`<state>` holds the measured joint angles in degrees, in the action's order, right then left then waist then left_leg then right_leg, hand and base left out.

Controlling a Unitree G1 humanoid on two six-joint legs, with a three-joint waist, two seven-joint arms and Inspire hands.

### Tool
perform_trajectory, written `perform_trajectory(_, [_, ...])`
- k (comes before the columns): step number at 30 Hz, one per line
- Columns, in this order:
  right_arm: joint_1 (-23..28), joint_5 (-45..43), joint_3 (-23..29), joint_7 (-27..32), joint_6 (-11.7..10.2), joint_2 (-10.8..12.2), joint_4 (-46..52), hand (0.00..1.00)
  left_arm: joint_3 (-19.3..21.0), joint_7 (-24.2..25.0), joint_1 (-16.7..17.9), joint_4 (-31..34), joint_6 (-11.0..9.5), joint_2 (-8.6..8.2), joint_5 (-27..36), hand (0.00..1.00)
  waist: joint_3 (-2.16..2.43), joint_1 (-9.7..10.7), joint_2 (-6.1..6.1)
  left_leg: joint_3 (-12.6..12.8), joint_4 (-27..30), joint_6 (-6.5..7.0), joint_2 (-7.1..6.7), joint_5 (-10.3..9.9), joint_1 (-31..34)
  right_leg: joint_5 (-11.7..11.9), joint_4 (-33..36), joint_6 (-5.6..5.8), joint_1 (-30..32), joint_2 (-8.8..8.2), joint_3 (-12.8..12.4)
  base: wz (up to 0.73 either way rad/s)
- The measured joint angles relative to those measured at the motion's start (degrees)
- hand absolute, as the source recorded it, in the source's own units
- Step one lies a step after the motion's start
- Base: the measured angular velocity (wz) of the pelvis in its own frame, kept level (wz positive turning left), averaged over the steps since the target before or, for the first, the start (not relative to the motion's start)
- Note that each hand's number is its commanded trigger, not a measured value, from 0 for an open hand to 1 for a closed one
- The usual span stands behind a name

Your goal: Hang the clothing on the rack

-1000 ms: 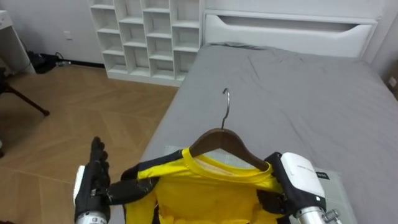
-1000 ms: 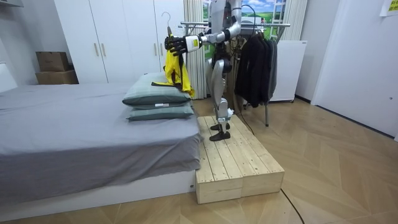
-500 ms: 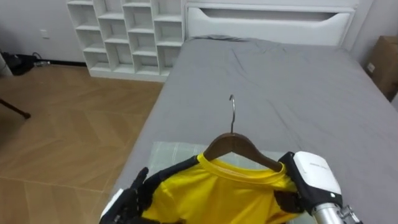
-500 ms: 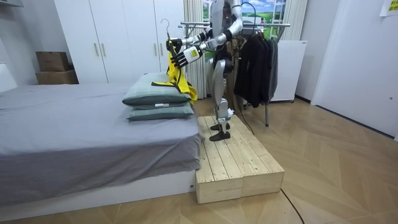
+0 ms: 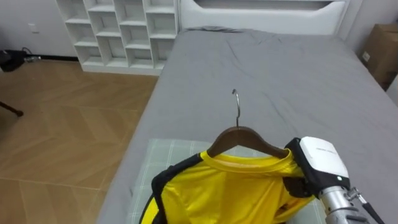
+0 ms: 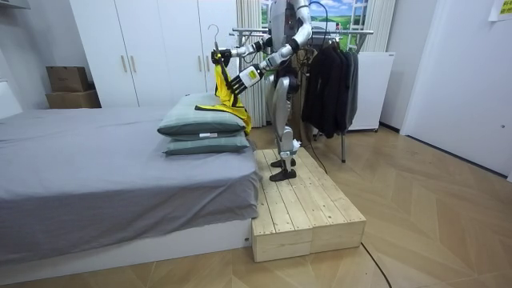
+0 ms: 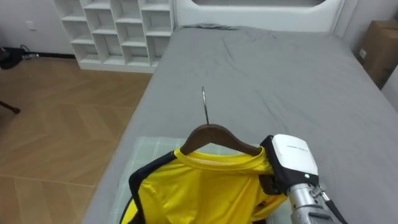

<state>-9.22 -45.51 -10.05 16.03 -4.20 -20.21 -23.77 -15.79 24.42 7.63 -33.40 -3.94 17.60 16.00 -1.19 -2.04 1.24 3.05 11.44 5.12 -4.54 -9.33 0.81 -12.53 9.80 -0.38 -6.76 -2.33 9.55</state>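
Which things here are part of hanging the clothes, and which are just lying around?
For the job: yellow shirt, wooden hanger, right hand, clothes rack.
Lying about: grey bed, pillows, white cube shelf, cardboard box.

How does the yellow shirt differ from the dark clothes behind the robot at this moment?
The yellow shirt is bright with dark trim; the dark clothes are black or nearly so. The yellow shirt sits on a wooden hanger, its shoulder gripped by the right hand; the dark clothes hang from the rack. The yellow shirt is over the pillows; the dark clothes are behind the robot. Both hang down.
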Motion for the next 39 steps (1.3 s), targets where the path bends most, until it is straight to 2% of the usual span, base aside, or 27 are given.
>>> perform_trajectory(2, [-0.1, 0.2, 0.1, 0.0, 0.0, 0.0, 0.3, 1.00, 0.7, 0.4, 0.4, -3.0, 0.6, -0.03, -1.3, 0.00, 0.03, -0.3, 0.07, 0.2, 0.0, 0.00, 0.02, 0.0, 0.3, 0.0, 0.0, 0.00, 0.4, 0.01, 0.0, -0.04])
perform_trajectory(5, [-0.1, 1.6, 0.2, 0.0, 0.0, 0.0, 0.6, 1.00, 4.4, 0.7, 2.2, -6.0, 1.2, -0.07, -2.0, 0.00, 0.06, -0.1, 0.12, 0.2, -0.1, 0.00, -0.04, 0.0, 0.6, 0.0, 0.0, 0.00, 0.7, -0.02, -0.1, 0.00])
perform_trajectory(9, [-0.2, 2.8, 0.8, 0.0, 0.0, -0.1, 0.6, 1.00, 7.9, -1.8, 2.6, -11.7, 1.2, -0.76, -2.8, 0.00, 0.09, -1.4, 0.12, 0.5, -0.2, 0.00, -0.07, 0.0, 0.1, 0.0, -0.1, 0.00, 0.7, -0.10, -0.2, -0.04])
perform_trajectory(14, [-0.2, 2.8, 3.1, 0.0, -0.3, -0.1, 0.6, 1.00, 13.9, -5.7, 2.4, -21.3, 1.1, -1.55, -3.9, 0.00, 0.25, -1.7, 0.23, 0.5, -0.4, -0.01, 0.01, 0.0, -0.4, 0.0, -0.2, 0.01, 0.3, 0.03, -0.2, 0.00])
perform_trajectory(16, [-0.2, 2.7, 5.0, 0.1, -0.2, -0.1, 0.6, 1.00, 17.6, -7.0, 3.8, -23.4, 1.1, -1.58, -7.3, 0.00, 0.47, -2.0, 0.13, 0.7, -0.7, -0.01, 0.05, 0.0, -0.7, 0.0, -0.1, 0.01, 0.3, 0.05, -0.2, -0.06])
perform_trajectory(19, [-0.2, 2.5, 6.1, 0.1, 0.0, -0.2, 0.9, 1.00, 20.1, -9.0, 4.9, -27.8, 1.4, -1.50, -13.3, 0.00, 0.98, -2.7, -0.18, 1.2, -1.1, -0.01, 0.17, 0.0, -1.6, 0.0, -0.1, 0.01, -0.5, 0.11, -0.2, -0.12])
perform_trajectory(22, [-0.2, 2.6, 6.4, 0.1, 0.0, -0.2, 0.9, 1.00, 20.1, -10.3, 5.6, -29.6, 2.9, -1.49, -20.6, 0.00, 1.24, -2.7, 0.01, 1.0, -1.1, -0.02, 0.17, 0.0, -2.6, 0.0, -0.2, 0.01, -1.5, 0.14, -0.1, 0.03])
perform_trajectory(25, [-0.2, 2.8, 6.4, 0.1, 0.2, -0.2, 0.9, 1.00, 20.1, -10.4, 6.3, -30.9, 4.3, -2.05, -24.7, 0.00, 1.59, -3.0, 0.62, 1.0, -0.9, -0.03, 0.22, 0.0, -2.6, 0.0, -0.2, 0.00, -1.6, 0.17, -0.1, 0.00])
perform_trajectory(27, [-0.2, 2.9, 6.4, 0.1, 0.2, -0.2, 0.9, 1.00, 20.1, -10.4, 6.7, -31.5, 5.3, -2.65, -25.8, 0.00, 1.53, -3.0, 0.90, 1.0, -0.7, -0.02, 0.21, 0.0, -2.7, 0.0, -0.1, -0.01, -1.9, 0.16, -0.1, 0.00])
perform_trajectory(33, [-0.2, 3.0, 7.3, 0.1, 0.1, -0.2, 5.0, 1.00, 20.1, -11.8, 7.3, -33.2, 6.2, -4.20, -25.8, 0.00, 1.18, -3.0, 1.20, 1.0, -0.6, 0.03, 0.14, 0.0, -3.2, 0.0, -0.1, -0.01, -2.3, 0.06, -0.1, 0.00])
perform_trajectory(39, [-0.2, 3.6, 7.6, 2.4, -0.2, -0.2, 9.4, 1.00, 20.1, -13.1, 5.8, -32.1, 6.5, -5.09, -29.3, 0.00, 1.23, -2.7, 1.22, 0.5, -0.4, 0.04, 0.09, 0.0, -2.8, 0.0, -0.1, -0.01, -2.2, 0.10, 0.1, 0.02])
